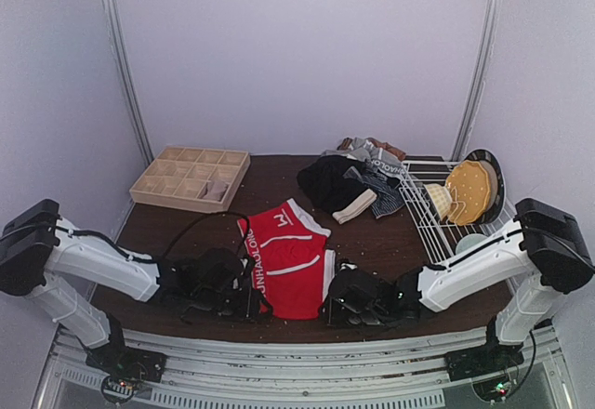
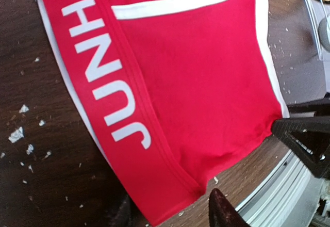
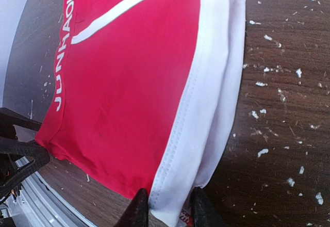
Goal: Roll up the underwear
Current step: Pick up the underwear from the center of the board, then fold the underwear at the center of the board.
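— While both arms crouch low at the near edge, where does the red underwear (image 1: 288, 260) lie?

— It lies spread flat on the dark table (image 1: 279, 172), near and central, with its lettered waistband along the left side and a white-trimmed leg hem along the right.

— And the right gripper (image 3: 170, 214)?

— It sits at the near right corner of the cloth. Its dark fingertips (image 3: 138, 211) stand narrow, and the white hem fills the gap between them, so it pinches that hem.

— What about the left gripper (image 2: 172, 214)?

— It is at the near left corner, by the end of the waistband. Its tips are partly apart with the red corner between them. Whether they press the cloth cannot be told.

— What is beyond the red pair?

— A heap of other underwear (image 1: 358, 181), black, striped and pale, lies far right of centre, well apart from it. The wooden grid tray (image 1: 191, 177) sits at the far left, and one of its compartments holds something pale. A white wire rack (image 1: 432, 218) stands on the right, just beside the heap. Small white flecks (image 3: 263, 152) dot the tabletop.
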Controlling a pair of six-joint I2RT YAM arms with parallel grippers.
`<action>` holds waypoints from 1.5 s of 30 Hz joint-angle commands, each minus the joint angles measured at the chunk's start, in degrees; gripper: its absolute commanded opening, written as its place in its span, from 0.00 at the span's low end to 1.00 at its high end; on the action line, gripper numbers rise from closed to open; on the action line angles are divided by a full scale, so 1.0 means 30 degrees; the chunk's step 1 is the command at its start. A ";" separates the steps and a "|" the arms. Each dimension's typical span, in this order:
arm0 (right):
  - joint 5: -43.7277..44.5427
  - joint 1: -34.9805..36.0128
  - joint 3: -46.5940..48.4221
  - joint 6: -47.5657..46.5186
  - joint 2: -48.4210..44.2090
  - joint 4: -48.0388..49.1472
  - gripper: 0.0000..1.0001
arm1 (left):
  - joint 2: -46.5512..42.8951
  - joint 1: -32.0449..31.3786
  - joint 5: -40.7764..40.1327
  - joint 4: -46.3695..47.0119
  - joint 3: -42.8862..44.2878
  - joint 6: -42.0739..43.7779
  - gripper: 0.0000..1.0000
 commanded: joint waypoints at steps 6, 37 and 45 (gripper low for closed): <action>-0.0062 -0.0051 -0.0658 0.0198 0.0223 -0.0713 0.06 | 0.0138 -0.0066 -0.0184 0.0387 -0.0716 -0.0324 0.21; 0.6451 0.4565 0.2391 -0.1377 -0.4608 -0.7653 0.00 | -0.4644 -0.5527 -0.5558 -0.6180 0.1558 0.0779 0.00; 0.5316 0.2300 0.3876 -0.3348 -0.4858 -0.7820 0.00 | -0.4638 -0.4120 -0.6424 -0.8305 0.3916 0.2833 0.00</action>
